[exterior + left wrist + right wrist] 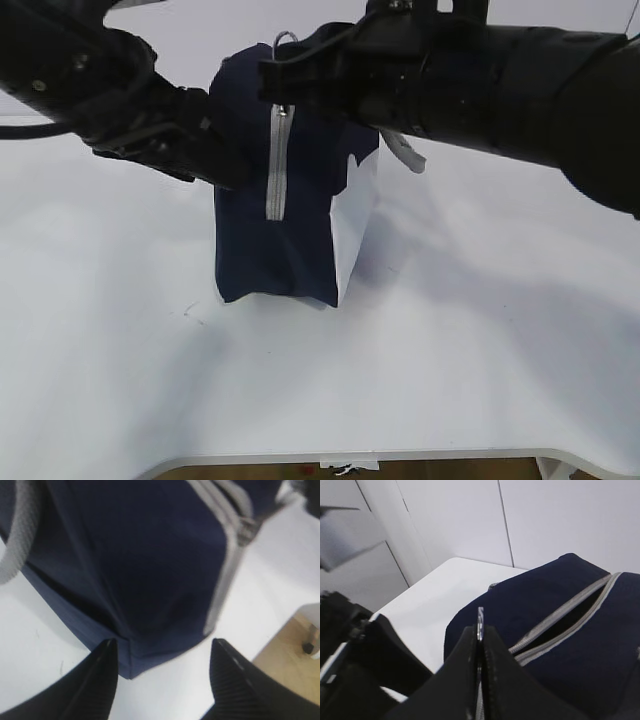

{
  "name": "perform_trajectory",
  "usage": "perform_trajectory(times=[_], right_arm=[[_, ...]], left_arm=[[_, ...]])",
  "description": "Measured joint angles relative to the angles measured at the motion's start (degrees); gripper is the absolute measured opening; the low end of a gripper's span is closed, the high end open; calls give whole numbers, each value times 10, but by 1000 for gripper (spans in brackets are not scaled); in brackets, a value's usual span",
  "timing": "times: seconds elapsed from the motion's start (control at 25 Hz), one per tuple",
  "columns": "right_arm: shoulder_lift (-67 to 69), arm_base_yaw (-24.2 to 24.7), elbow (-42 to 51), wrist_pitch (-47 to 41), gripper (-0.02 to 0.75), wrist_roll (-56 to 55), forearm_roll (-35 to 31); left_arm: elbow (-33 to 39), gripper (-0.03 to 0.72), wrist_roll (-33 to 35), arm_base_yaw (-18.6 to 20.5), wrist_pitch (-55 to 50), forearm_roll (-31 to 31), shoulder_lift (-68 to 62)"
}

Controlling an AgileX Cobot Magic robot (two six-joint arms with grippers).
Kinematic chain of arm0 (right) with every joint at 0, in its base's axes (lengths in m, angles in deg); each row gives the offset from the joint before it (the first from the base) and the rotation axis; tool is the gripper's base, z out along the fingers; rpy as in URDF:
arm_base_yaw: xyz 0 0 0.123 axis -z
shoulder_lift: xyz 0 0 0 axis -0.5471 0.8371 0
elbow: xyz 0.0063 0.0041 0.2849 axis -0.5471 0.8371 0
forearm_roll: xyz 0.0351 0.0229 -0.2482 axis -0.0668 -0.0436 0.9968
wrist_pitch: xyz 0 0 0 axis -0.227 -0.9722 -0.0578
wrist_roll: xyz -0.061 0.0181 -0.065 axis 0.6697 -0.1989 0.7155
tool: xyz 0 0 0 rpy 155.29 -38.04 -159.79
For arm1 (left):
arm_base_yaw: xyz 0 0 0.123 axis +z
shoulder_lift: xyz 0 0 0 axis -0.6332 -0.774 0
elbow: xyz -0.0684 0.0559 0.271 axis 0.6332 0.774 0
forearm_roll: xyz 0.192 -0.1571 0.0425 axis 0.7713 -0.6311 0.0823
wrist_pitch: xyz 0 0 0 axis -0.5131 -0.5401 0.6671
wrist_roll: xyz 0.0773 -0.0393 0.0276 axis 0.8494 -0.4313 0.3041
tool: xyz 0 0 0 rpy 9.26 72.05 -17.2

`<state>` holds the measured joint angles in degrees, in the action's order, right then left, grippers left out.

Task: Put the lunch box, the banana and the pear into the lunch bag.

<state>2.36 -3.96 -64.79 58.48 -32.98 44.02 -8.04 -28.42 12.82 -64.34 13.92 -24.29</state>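
Note:
The navy-blue lunch bag point(290, 215) stands upright mid-table with its grey zipper point(276, 165) running down the near face. My right gripper point(283, 72) is shut on the zipper's pull tab point(480, 622) at the bag's top; in the right wrist view the zipper point(560, 625) gapes partly open. My left gripper point(225, 165) is against the bag's left side, open, its fingers point(95, 680) on either side of the bag's edge, well above the table. The lunch box, the banana and the pear are out of view.
The white table point(450, 340) spreads around the bag, with its front edge point(380, 457) near the bottom. A grey webbing handle point(15, 545) hangs at the bag's side. It shows under my right arm.

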Motion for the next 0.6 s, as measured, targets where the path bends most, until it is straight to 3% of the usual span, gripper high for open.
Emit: perform_trajectory(times=[0.4,0.52,0.6], right_arm=[[0,0,0,0,1,0,-2],[1,0,0,0,1,0,-2],[1,0,0,0,1,0,-4]], left_arm=[[0,424,20,0,78,-13,-42],[0,318,40,0,83,-36,-54],[0,205,54,0,83,-41,-54]])
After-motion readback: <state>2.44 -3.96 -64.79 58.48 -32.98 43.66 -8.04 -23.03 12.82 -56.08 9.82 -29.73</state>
